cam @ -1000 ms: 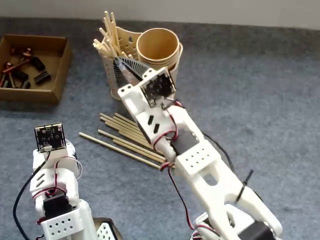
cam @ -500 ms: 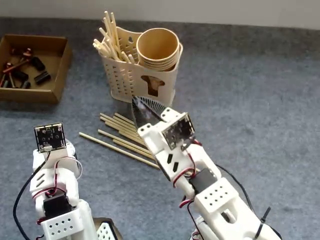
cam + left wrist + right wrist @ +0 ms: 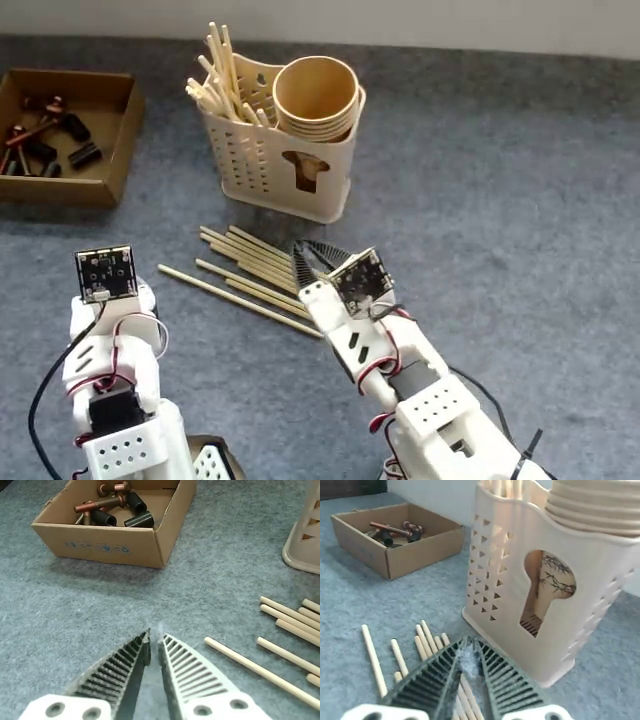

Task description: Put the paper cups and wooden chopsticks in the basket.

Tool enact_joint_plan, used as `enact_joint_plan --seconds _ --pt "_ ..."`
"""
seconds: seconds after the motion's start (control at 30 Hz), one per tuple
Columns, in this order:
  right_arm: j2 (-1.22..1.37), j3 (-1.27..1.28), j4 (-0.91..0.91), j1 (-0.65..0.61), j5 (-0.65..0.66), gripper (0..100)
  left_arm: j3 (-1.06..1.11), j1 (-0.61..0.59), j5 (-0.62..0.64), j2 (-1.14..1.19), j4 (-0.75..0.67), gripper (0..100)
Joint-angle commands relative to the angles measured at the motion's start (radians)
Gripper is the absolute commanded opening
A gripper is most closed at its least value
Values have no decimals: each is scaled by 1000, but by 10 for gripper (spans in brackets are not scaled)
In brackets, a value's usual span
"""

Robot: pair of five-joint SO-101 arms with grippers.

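A cream perforated basket (image 3: 262,165) stands at the back of the grey carpet. Stacked paper cups (image 3: 316,93) and a bunch of wooden chopsticks (image 3: 221,72) sit inside it. Several loose chopsticks (image 3: 245,275) lie on the carpet in front of the basket. My right gripper (image 3: 305,256) hangs shut and empty over the right end of that loose pile, short of the basket (image 3: 520,580); its tips (image 3: 470,644) meet above the chopsticks (image 3: 422,647). My left gripper (image 3: 154,637) is shut and empty over bare carpet, left of the chopsticks (image 3: 280,625).
A cardboard box (image 3: 110,160) with bolts and black parts stands at the back left, also in the left wrist view (image 3: 115,547). The left arm's body (image 3: 105,340) occupies the near left corner. Open carpet spreads to the right of the basket.
The right arm has drawn back from the basket's top toward the near side and lowered over the loose chopsticks. The left arm has barely shifted.
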Motion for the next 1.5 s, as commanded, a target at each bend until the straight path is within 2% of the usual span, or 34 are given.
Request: enact_joint_plan --seconds 0.0,0.17,0.33,0.43,0.63,0.73,0.9,1.0,1.13,1.47 --pt "-36 -4 -25 64 -11 5 10 28 -9 2 -15 43" --pt "-196 74 -10 64 -11 5 10 28 -9 2 -17 43" --pt "-328 58 263 68 -11 5 24 24 -11 2 -15 45" --pt "-371 22 367 65 -11 5 25 22 -11 7 -3 44" --pt "-374 -79 595 64 -3 43 25 24 -11 4 143 45" --pt "-374 -179 782 64 -3 116 25 24 -11 10 144 45" --pt "-371 -343 990 64 0 118 25 24 -11 12 144 45" --pt "-367 -390 1053 53 61 118 25 24 -11 12 144 45" --pt "-259 -415 1101 -5 101 118 25 24 -11 13 144 44" --pt "243 -558 1102 -151 101 111 25 24 -11 13 144 43"
